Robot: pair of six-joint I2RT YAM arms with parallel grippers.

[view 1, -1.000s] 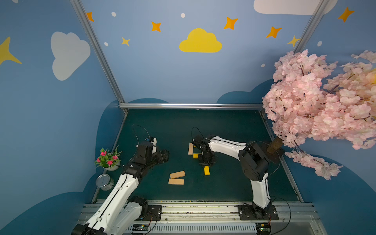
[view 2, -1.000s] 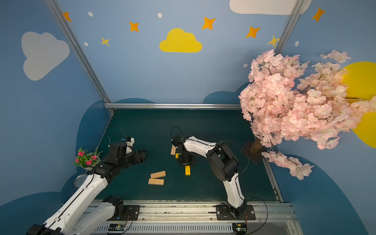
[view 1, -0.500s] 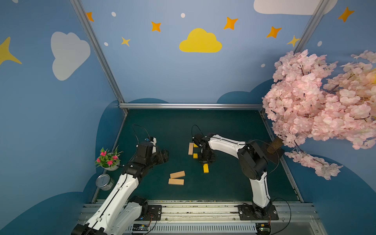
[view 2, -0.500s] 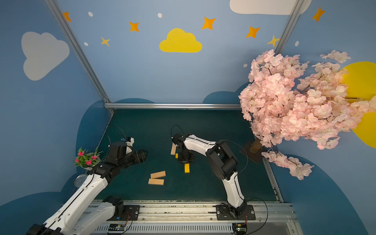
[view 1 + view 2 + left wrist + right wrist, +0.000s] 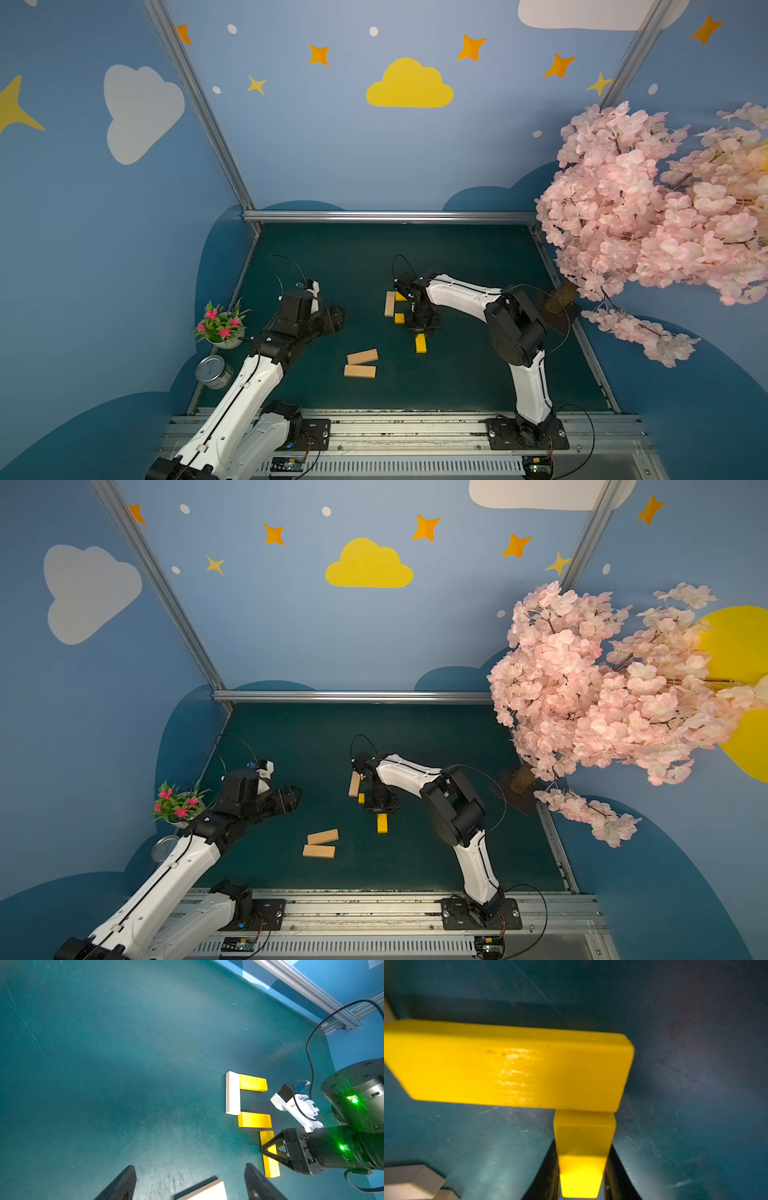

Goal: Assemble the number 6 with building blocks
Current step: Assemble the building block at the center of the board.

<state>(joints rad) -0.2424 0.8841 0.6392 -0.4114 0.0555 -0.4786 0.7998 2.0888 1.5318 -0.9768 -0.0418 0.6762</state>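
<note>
The number 6 (image 5: 390, 303) stands at 4 of 6 bars, just left of the centre of the green mat (image 5: 478, 374) in both top views. 3 bars lie finished. An upright tan bar (image 5: 232, 1093) makes the upper left stroke, a top yellow bar (image 5: 253, 1085) butts against one of its ends, and a middle yellow bar (image 5: 254, 1120) sits at its other end.

The right gripper (image 5: 269, 1152) is closed narrowly across a third yellow bar (image 5: 271, 1167). This bar appears to lie flat on the mat, one end touching or all but touching the free end of the middle yellow bar, as the lower right stroke. In the right wrist view the black fingers (image 5: 548, 1172) press on both its long sides, so bar 4 looks positioned but not released.

The left gripper (image 5: 189, 1172) is spread wide and holds nothing, hanging over the mat at left centre in the top views.

2 bars are loose, below and left of the digit and apart from it: a tilted tan bar (image 5: 362, 356) and a level tan bar (image 5: 360, 371) just beneath it. By my judgement these must become the lower left stroke and the bottom.
</note>
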